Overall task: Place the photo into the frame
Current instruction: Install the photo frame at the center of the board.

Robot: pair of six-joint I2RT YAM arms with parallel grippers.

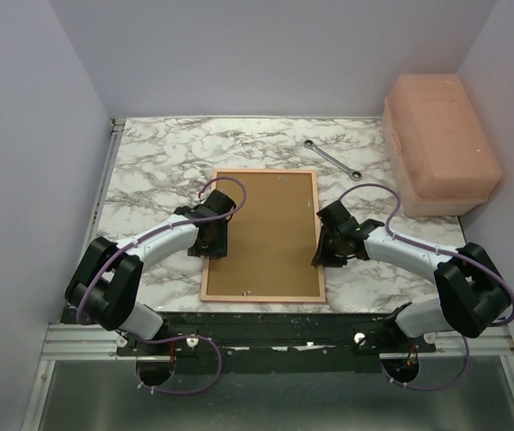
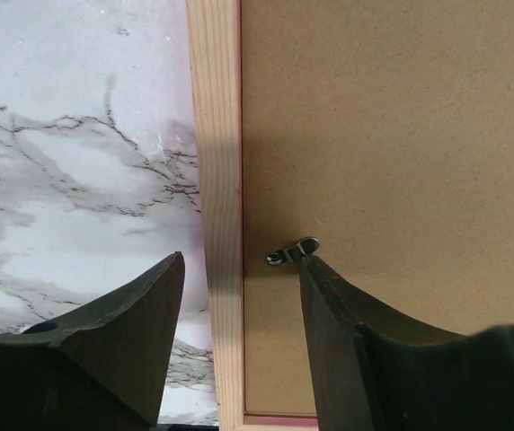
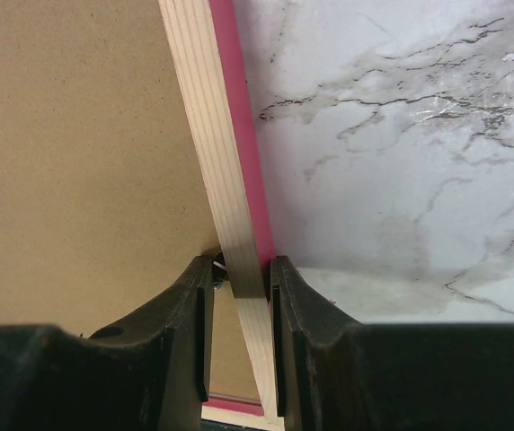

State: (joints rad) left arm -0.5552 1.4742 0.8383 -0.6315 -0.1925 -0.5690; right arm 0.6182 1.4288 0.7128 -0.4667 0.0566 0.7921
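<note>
- The right gripper (image 3: 242, 262) is clenched on the frame (image 3: 217, 135). The thin wooden side of the frame is squeezed between its two fingers (image 3: 181, 341).
- The left gripper (image 2: 242, 259) is held loose, and nothing is pinched by it. The other long side of the frame is seen in the wide gap between its jaws.
- One left finger is held over the table (image 2: 77, 135). The tip of the other is placed just beside a small metal clip (image 2: 293, 250) on the brown board (image 2: 392, 135).
- The frame is laid flat in the middle of the marble table, near the arms. Its pale wood back is turned up, and a pink edge is seen along its outside.
- The inside of the frame is filled by the brown board.
- A metal wrench (image 1: 332, 160) is seen at the back of the table, well apart from the frame.
- A big pink box (image 1: 441, 144) is set in the far right corner.
</note>
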